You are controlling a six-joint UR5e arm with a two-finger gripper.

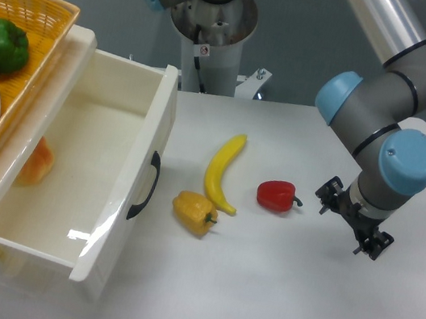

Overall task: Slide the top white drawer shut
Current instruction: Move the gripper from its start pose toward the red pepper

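The top white drawer (123,185) sits pulled well out at nine o'clock, black handle (144,186) facing the table. The gripper (352,222) hovers at three o'clock, well apart from it (whether the jaws are spread, I cannot tell). Between them lie a banana (221,172), a yellow pepper (194,210) and a red pepper (276,195).

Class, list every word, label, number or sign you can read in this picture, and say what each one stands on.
No text can be read in this picture.
A small round red-and-white sticker sits on the robot base column; it is too small to make out.
The top white drawer, the basket and the gripper show no lettering.
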